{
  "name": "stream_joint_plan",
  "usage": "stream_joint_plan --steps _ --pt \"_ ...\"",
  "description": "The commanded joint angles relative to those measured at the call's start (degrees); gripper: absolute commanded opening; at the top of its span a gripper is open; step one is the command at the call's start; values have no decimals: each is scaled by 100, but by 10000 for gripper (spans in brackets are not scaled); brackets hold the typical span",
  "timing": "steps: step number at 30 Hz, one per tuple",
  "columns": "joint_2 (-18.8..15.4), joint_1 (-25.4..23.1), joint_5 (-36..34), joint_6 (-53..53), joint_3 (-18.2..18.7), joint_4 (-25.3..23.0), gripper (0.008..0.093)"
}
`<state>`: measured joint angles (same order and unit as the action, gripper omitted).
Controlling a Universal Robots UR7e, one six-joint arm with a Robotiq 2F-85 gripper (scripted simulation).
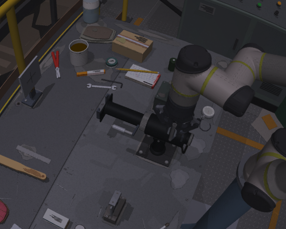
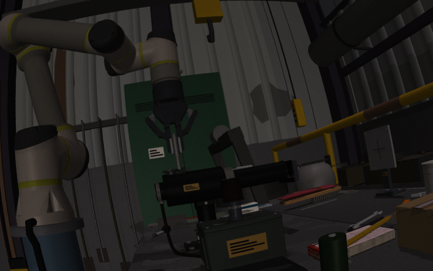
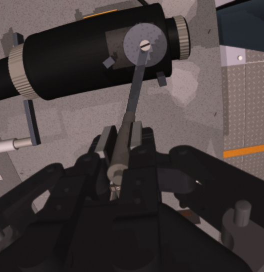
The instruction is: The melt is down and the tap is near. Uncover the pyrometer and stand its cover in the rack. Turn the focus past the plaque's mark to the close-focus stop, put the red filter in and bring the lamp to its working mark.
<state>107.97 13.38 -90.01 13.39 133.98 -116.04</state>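
Observation:
My gripper (image 3: 121, 138) (image 2: 175, 143) (image 1: 173, 129) hangs straight down over the rear of the black pyrometer (image 1: 148, 123) (image 2: 224, 183) (image 3: 92, 54), closed around the grey handle of the filter lever (image 3: 127, 126) (image 2: 176, 151) (image 1: 173, 130) that rises from a round pivot plate (image 3: 145, 45) on the body. The pyrometer sits on a post over a bolted base plate (image 1: 156, 152). A knurled focus ring (image 1: 143, 120) (image 3: 18, 72) circles the barrel ahead of the body. A small rack (image 1: 115, 207) stands near the front of the bench. The lamp box (image 2: 245, 241) sits beside the pyrometer.
Behind the pyrometer lie a cardboard box (image 1: 132, 45), a notepad with a pencil (image 1: 143, 75), a wrench (image 1: 101, 86) and a mug (image 1: 78, 52). A target card (image 1: 30, 79) stands on the left by the yellow rail. A brush (image 1: 17, 166) lies at the left front.

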Motion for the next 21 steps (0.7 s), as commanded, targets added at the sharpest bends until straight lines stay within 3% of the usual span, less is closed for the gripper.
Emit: stream_joint_plan --steps 1,21 --pt "-18 4 1 4 -13 -10 80" --pt "-338 163 1 162 -225 -118 80"
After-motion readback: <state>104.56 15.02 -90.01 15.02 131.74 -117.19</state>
